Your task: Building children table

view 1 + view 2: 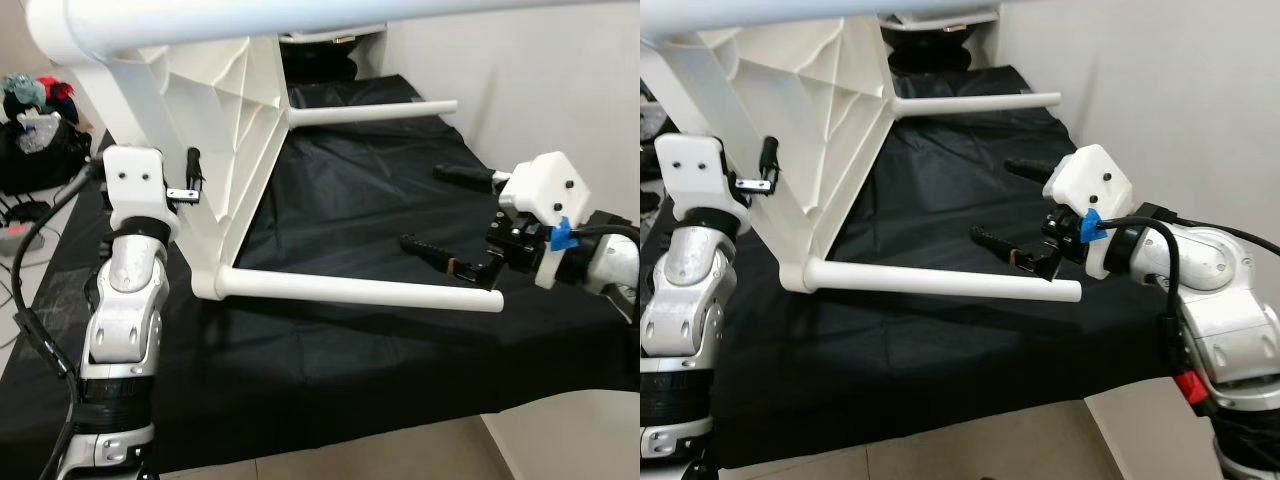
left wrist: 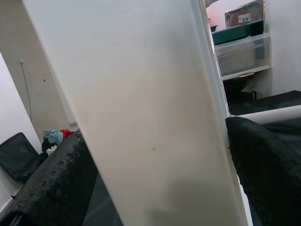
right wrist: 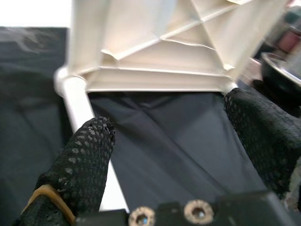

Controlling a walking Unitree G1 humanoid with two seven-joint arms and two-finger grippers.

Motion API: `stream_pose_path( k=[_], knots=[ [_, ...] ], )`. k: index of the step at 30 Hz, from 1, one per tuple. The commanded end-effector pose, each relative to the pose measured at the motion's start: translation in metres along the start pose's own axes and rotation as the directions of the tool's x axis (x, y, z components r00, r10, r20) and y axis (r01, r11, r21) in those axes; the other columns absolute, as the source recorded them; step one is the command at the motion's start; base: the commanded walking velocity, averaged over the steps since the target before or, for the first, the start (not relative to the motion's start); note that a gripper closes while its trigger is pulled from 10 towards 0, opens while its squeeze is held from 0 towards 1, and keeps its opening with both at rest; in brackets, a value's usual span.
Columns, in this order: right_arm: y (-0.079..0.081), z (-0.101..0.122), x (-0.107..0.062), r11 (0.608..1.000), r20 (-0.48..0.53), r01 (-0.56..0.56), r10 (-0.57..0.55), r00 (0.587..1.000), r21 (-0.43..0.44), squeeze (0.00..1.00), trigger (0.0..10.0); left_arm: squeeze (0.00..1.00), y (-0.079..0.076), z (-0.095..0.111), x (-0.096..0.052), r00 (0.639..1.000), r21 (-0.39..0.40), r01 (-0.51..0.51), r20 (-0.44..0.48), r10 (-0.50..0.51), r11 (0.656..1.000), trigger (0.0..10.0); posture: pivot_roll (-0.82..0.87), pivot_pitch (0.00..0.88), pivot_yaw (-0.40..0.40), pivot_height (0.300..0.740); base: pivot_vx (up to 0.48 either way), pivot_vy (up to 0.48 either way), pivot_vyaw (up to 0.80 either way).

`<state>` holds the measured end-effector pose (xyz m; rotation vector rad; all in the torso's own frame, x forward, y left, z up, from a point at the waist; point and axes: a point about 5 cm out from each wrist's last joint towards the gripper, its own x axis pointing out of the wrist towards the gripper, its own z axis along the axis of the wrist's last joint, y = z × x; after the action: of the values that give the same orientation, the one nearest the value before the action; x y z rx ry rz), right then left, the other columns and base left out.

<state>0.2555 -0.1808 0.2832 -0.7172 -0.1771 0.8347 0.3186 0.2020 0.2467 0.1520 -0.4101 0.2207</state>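
Two grippers at work on a white plastic children's table (image 1: 215,120), tipped on its side on a worktop (image 1: 350,340) draped in black cloth. Tabletop slab standing on edge, ribbed underside facing the robot's right. Two white round legs jutting out toward the right: near leg (image 1: 360,290) lying low over the cloth, far leg (image 1: 375,112) further back near the wall.

Left gripper (image 1: 192,178) raised at the slab's near edge, fingers (image 2: 51,188) set on either side of the white panel, one black pad by each face, open wide about the slab as far as the left wrist view tells; panel very close and blurred there.

Right gripper (image 1: 1012,215) out at the free end of the near leg, fingers (image 3: 82,155) spread wide, pointing back toward the slab. One finger just above the leg near its tip, the other higher and well apart from it; nothing between them but black cloth. Contact with the leg cannot be told.

Dark bag with coloured things (image 1: 35,125) beyond the worktop's left end. White wall (image 1: 540,80) along the right side.
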Motion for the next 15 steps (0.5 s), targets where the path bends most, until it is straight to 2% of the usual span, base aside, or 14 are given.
stream_pose_path(
  k=[1,2,5,6,7,8,15],
  knots=[
    [0.0036,0.0056,0.0021,1.0,0.017,-0.022,0.022,1.0,0.002,0.0,10.0,0.0,0.0024,-0.0014,-0.0007,1.0,-0.007,0.012,-0.007,-0.012,1.0,8.7,-0.07,0.093,0.007,0.74,0.0,0.0,0.0],
    [0.0036,0.0063,0.0017,1.0,0.017,-0.022,0.022,1.0,0.004,0.0,10.0,0.0,0.0005,-0.0011,-0.0011,1.0,-0.012,0.024,-0.005,-0.024,1.0,9.5,-0.08,0.094,0.008,0.74,0.0,0.0,0.0],
    [0.0035,0.007,0.0012,1.0,0.018,-0.021,0.021,1.0,0.006,0.0,10.0,0.0,-0.0015,-0.0009,-0.0013,0.999,-0.018,0.032,-0.004,-0.032,0.999,10.0,-0.08,0.094,0.008,0.74,0.0,0.0,0.0],
    [0.0032,0.0075,0.0013,1.0,0.02,-0.019,0.019,1.0,0.006,0.0,10.0,0.0,-0.0026,-0.0005,-0.0013,0.999,-0.019,0.037,-0.004,-0.037,0.999,9.6,-0.08,0.096,0.009,0.74,0.0,0.0,0.0],
    [0.0032,0.0075,0.0013,1.0,0.02,-0.019,0.019,1.0,0.006,0.0,10.0,0.0,-0.0026,-0.0005,-0.0013,0.999,-0.019,0.037,-0.004,-0.037,0.999,9.6,-0.08,0.096,0.009,0.74,0.0,0.0,0.0],
    [0.0027,0.0088,0.002,1.0,0.023,-0.015,0.015,1.0,0.004,0.0,10.0,0.0,-0.0046,0.0015,-0.0011,0.999,-0.033,0.048,0.008,-0.048,0.998,0.0,-0.08,0.096,0.008,0.74,0.0,0.0,0.0],
    [0.0033,0.0116,0.0049,1.0,0.029,-0.015,0.015,0.999,0.003,0.0,10.0,0.0,-0.003,0.0009,-0.0007,0.999,-0.092,0.04,-0.007,-0.041,0.995,0.0,-0.07,0.097,0.006,0.74,0.0,0.0,0.0]
  ],
)
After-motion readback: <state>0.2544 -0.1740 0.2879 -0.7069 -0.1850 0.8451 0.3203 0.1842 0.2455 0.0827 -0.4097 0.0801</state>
